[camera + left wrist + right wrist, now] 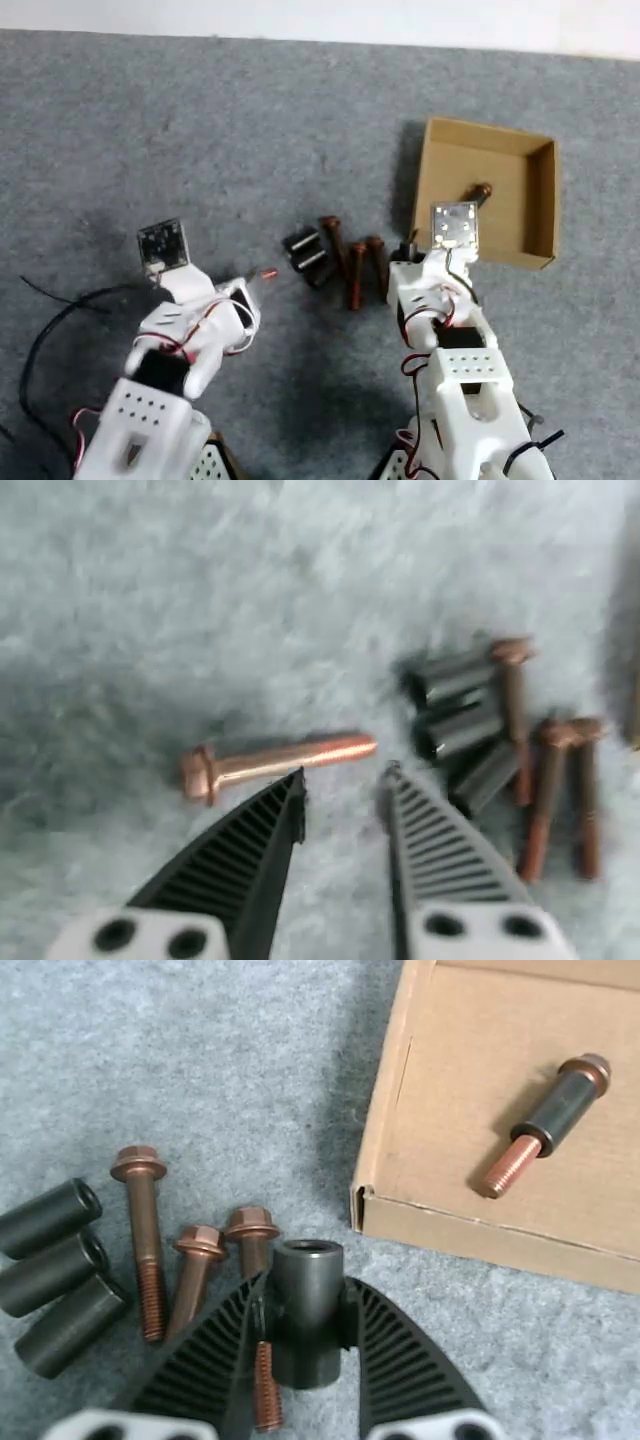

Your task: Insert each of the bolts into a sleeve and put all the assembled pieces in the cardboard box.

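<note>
Cardboard box [460,165] toward the table's [250,130] far right corner, one assembled piece [476,192] inside. Sleeves [306,253] mid-table, bolts [355,265] just right (lone bolt [266,273] left).

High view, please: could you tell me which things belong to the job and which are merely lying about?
Job: loose copper-coloured bolts; black cylindrical sleeves; brown cardboard box; sleeved bolt inside it; black sleeve in right hand.
Lying about: black cables on grey carpet.

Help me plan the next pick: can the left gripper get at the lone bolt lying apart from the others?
Probably yes. The left gripper is open, its fingertips right beside the lone bolt, which lies flat with nothing touching it; the sleeves and other bolts sit off to one side.
</note>
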Motion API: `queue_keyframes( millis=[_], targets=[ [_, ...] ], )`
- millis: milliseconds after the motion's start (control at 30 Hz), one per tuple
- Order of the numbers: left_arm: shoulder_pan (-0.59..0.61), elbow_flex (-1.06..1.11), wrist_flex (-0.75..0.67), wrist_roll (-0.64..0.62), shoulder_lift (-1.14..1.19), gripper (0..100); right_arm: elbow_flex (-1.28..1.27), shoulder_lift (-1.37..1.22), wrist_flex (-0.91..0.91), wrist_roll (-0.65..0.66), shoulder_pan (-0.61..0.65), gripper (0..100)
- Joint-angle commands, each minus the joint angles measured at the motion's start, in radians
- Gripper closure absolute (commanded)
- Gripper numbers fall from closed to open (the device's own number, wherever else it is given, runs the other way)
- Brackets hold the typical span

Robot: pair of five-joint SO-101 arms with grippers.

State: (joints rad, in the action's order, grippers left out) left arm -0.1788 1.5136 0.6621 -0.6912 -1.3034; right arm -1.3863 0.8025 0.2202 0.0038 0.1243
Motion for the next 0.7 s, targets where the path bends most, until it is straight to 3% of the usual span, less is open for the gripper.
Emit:
queue_keyframes(
  millis=[0,100,267,467,667],
  targets=[
    [-0.028,0.001,-0.021,-0.017,-0.051,77,0.005,0.008,-0.03,0.011,0.004,99.4],
    [-0.05,-0.008,-0.023,-0.034,-0.002,75,0.005,0.008,-0.03,0.011,0.004,99.4],
    [-0.051,-0.105,-0.023,-0.075,0.199,82,0.005,0.008,-0.03,0.011,0.004,99.4],
    [-0.056,-0.239,-0.021,-0.124,0.507,79,0.005,0.008,-0.03,0.011,0.004,99.4],
    [-0.056,-0.305,-0.021,-0.124,0.673,79,0.005,0.008,-0.03,0.011,0.004,99.4]
  ],
)
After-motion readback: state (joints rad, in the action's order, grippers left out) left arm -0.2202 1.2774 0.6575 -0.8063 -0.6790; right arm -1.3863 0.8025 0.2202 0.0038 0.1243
